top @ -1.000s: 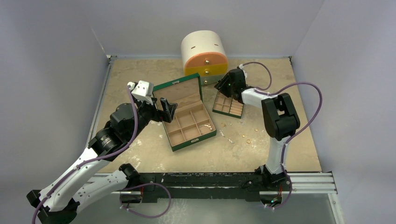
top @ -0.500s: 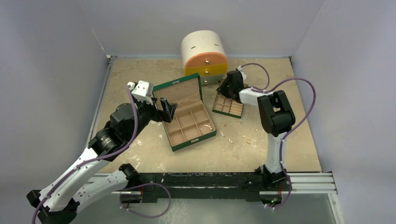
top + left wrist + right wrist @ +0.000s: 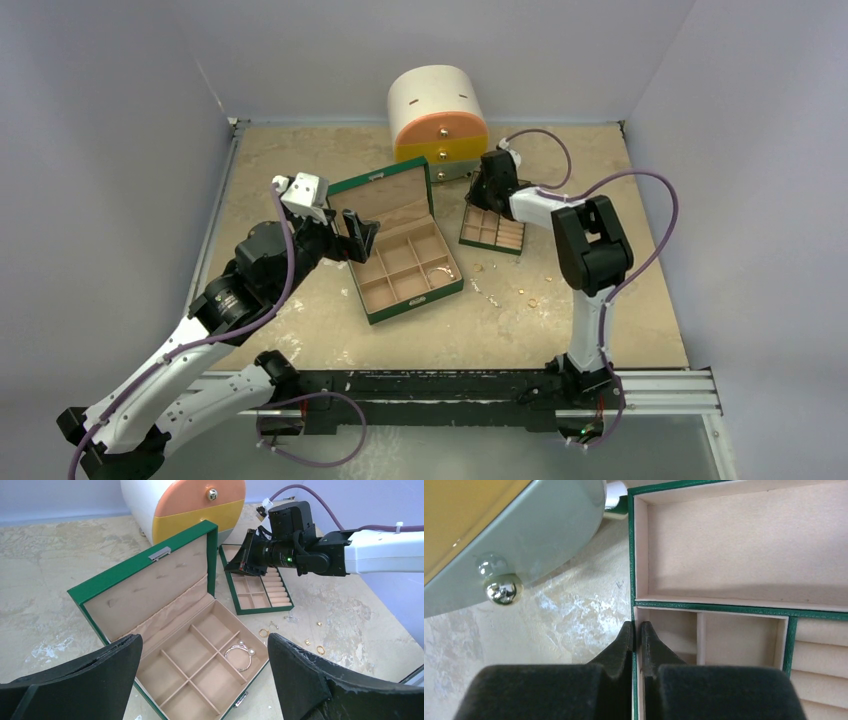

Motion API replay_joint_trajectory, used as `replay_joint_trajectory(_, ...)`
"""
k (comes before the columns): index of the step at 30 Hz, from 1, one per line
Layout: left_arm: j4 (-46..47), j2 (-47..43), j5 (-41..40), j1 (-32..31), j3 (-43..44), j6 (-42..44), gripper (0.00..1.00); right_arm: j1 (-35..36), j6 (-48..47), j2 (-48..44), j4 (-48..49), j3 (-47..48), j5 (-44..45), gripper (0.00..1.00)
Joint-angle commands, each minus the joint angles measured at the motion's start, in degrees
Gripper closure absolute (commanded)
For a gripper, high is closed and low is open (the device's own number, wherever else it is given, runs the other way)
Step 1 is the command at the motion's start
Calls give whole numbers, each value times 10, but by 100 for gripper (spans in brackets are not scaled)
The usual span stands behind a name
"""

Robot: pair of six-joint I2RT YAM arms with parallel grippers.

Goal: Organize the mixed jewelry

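A: What is the right gripper (image 3: pixel 637 630) doing?

B: Its two fingers are pressed together on the left wall of the small tray (image 3: pixel 631 555). Only this thin green wall is between them. So the gripper is closed, and it holds the tray by the wall.

A: What is close to it?

B: To the left of the fingers and a little ahead is the shiny knob (image 3: pixel 504 589) on the lowest drawer of the round cabinet (image 3: pixel 437 115). The knob and the fingers are apart.

A: And the left gripper (image 3: pixel 357 232)?

B: Its fingers are spread as wide as they go, and they hold nothing. It is at the left side of the green box (image 3: pixel 145 587), whose lid stands open.

A: Where is the jewelry?

B: A silvery hoop (image 3: pixel 239 656) with two pearl-like beads lies in one compartment of the box. It is straight ahead of the left gripper, nearer to its right finger. The gold rings (image 3: pixel 263 632) lie loose on the table (image 3: pixel 300 180), ahead and to the right of the left gripper. From the right gripper they are back toward its own base, past the near end of the tray and not in it. Some smaller pieces lie among the rings, but they are too tiny and I cannot tell what they are.
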Motion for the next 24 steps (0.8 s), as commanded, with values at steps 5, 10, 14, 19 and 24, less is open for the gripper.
replay_joint_trajectory(5, 15, -2, -7, -1, 1, 4, 4, 3, -80, -80, -71, 9, 29, 100)
replay_joint_trajectory(10, 15, -1, -8, -1, 0, 4, 4, 3, -116, -123, -83, 5, 46, 100)
replay_joint_trajectory(14, 14, -1, -11, -1, 1, 4, 4, 3, -134, -158, -83, -9, 51, 100)
replay_joint_trajectory(19, 14, -3, -14, -1, 0, 4, 4, 3, -159, -209, -82, -39, 65, 100)
replay_joint_trajectory(24, 15, -5, -20, -1, -1, 4, 4, 4, -208, -276, -66, -79, 26, 100)
